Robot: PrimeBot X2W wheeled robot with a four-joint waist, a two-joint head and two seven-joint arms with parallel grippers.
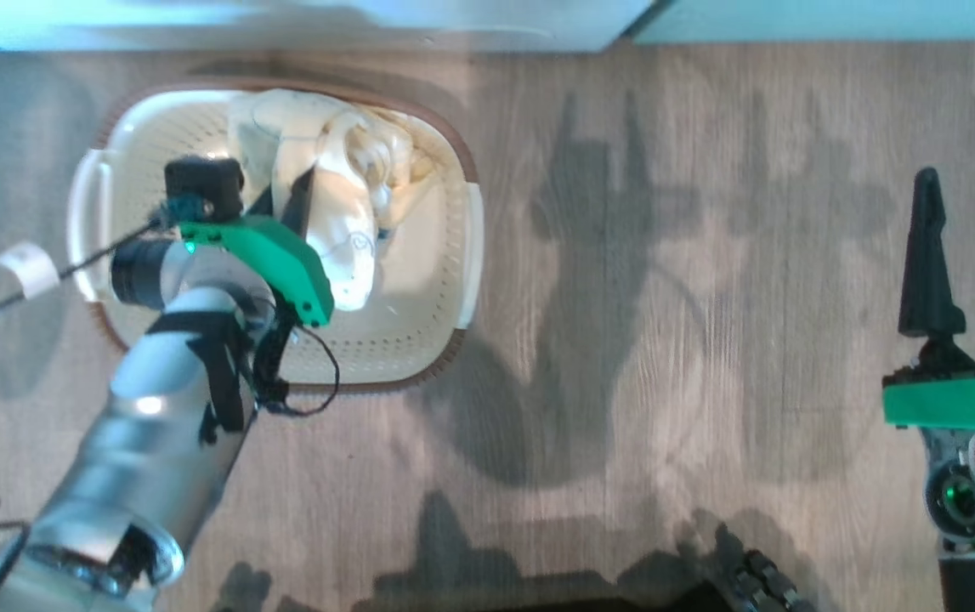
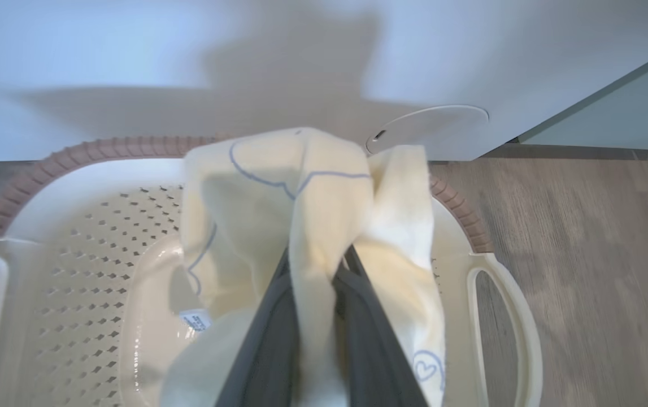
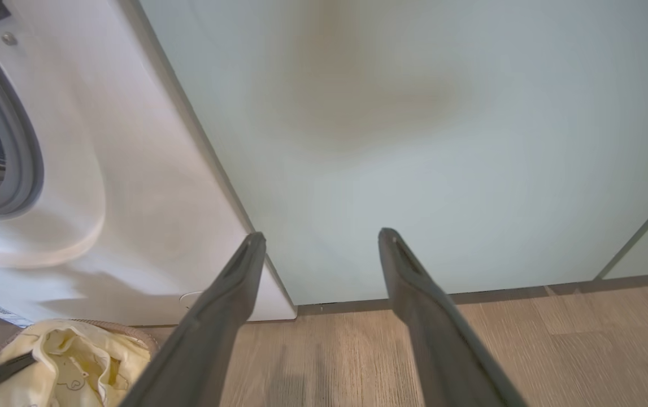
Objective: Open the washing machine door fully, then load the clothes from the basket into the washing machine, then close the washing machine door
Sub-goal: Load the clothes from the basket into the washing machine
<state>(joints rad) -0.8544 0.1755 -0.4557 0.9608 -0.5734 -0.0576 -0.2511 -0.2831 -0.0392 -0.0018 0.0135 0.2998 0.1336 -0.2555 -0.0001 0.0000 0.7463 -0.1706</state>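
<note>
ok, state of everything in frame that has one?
left hand: shut on the clothes
right hand: open, empty
clothes: bunched, pinched above the basket
basket: upright on the floor, clothes partly inside
washing machine: drum opening uncovered, as far as visible

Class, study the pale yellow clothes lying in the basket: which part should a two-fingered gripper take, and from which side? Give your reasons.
Take the clothes by a raised fold, coming down from above: the walls of the basket bar the sides, and the soft cloth bunches into ridges easy to pinch. The left gripper is shut on one such fold.
</note>
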